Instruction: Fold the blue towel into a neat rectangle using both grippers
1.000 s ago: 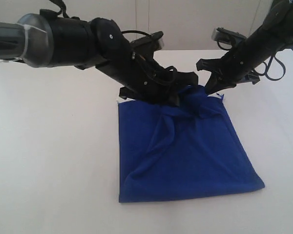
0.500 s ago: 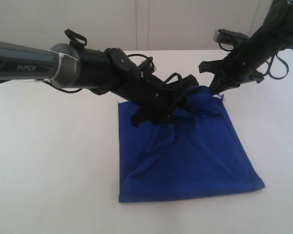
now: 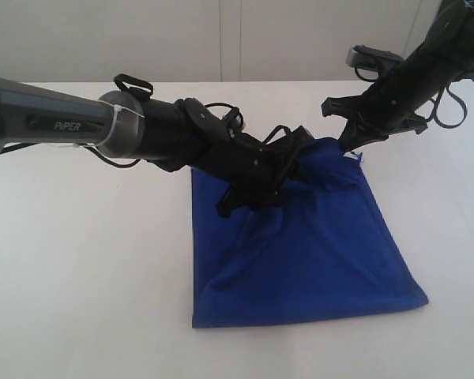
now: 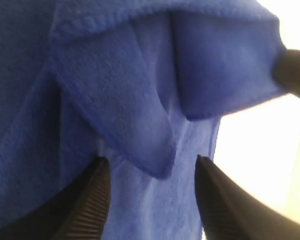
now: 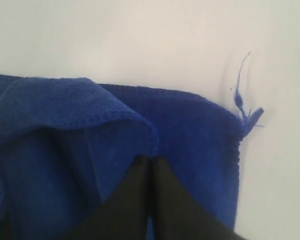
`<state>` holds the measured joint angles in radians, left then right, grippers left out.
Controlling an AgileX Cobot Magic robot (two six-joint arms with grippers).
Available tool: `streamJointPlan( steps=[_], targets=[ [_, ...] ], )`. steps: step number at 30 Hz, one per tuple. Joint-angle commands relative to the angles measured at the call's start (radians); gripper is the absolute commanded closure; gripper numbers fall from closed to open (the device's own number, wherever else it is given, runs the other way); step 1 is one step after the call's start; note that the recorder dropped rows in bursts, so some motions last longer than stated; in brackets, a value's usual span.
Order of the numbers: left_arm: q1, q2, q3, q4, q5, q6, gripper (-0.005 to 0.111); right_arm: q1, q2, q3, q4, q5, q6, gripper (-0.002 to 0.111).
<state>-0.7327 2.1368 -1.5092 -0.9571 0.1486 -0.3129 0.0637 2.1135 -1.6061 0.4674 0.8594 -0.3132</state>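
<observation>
Far left in the exterior view: white counter (image 3: 79,260), and above it the left arm (image 3: 142,134), grey tube, then black joints and looped cables, slanting in toward the middle. At its end, the left hand (image 3: 292,154), low over the far edge of the blue towel (image 3: 300,253). From the left wrist: fingers (image 4: 90,200) spread wide apart over the cloth, a folded flap's corner pointing into the gap and touching neither finger.

Middle: towel lying on the counter, doubled over, near edge straight, corners fairly square. Long creases running from the near left corner up toward the far side. Far edge bunched, and lifted off the counter toward the right.

Right: right arm (image 3: 426,63) coming down from the upper right corner, with the right hand (image 3: 349,142) at the towel's far right corner. From the right wrist: fingers (image 5: 135,200) pressed tight together, tips pinching the rolled hem of the upper layer, lower layer flat beneath. Just beside that, a loose thread tag (image 5: 242,107) sticking out from the lower layer's corner onto the counter.
</observation>
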Motion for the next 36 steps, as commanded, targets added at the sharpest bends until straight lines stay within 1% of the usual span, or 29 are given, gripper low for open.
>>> streamJointPlan(
  steps=[1, 5, 18, 20, 21, 23, 25, 27, 28, 30, 33, 36],
  targets=[
    [0.002, 0.006, -0.006, -0.033, -0.025, -0.005, 0.05, -0.005, -0.007, 0.002, -0.001, -0.006, 0.005, 0.108],
    [0.002, 0.006, -0.006, -0.035, -0.05, -0.005, 0.05, -0.005, -0.007, 0.002, -0.001, -0.006, 0.005, 0.108],
    [0.002, 0.049, -0.039, -0.048, -0.026, -0.035, 0.051, -0.005, -0.007, 0.002, -0.001, -0.006, 0.005, 0.108],
    [0.002, 0.055, -0.039, -0.06, -0.014, -0.035, 0.056, -0.005, -0.007, 0.002, -0.001, -0.006, 0.005, 0.108],
    [0.002, 0.06, -0.039, -0.067, -0.006, -0.035, 0.06, -0.005, -0.007, 0.002, -0.001, -0.006, 0.005, 0.108],
    [0.002, 0.067, -0.039, -0.099, 0.002, -0.035, 0.071, -0.005, -0.007, 0.002, -0.001, -0.006, 0.005, 0.108],
    [0.002, 0.069, -0.039, -0.104, 0.002, -0.035, 0.082, -0.005, -0.007, 0.002, -0.001, -0.006, 0.005, 0.108],
    [0.002, 0.069, -0.039, -0.104, 0.002, -0.031, 0.091, -0.005, -0.007, 0.002, -0.001, -0.006, 0.005, 0.108],
    [0.002, 0.069, -0.039, -0.104, 0.002, -0.028, 0.099, -0.005, -0.007, 0.002, -0.001, -0.006, 0.005, 0.108],
    [0.002, 0.069, -0.039, -0.104, 0.002, -0.028, 0.106, -0.005, -0.007, 0.002, -0.001, -0.006, 0.005, 0.108],
    [0.002, 0.067, -0.039, -0.104, 0.017, -0.011, 0.107, -0.005, -0.007, 0.002, -0.001, -0.006, 0.005, 0.108],
    [0.011, 0.053, -0.039, -0.102, 0.07, 0.077, 0.107, -0.005, -0.008, 0.002, -0.001, -0.007, 0.005, 0.108]
  ],
)
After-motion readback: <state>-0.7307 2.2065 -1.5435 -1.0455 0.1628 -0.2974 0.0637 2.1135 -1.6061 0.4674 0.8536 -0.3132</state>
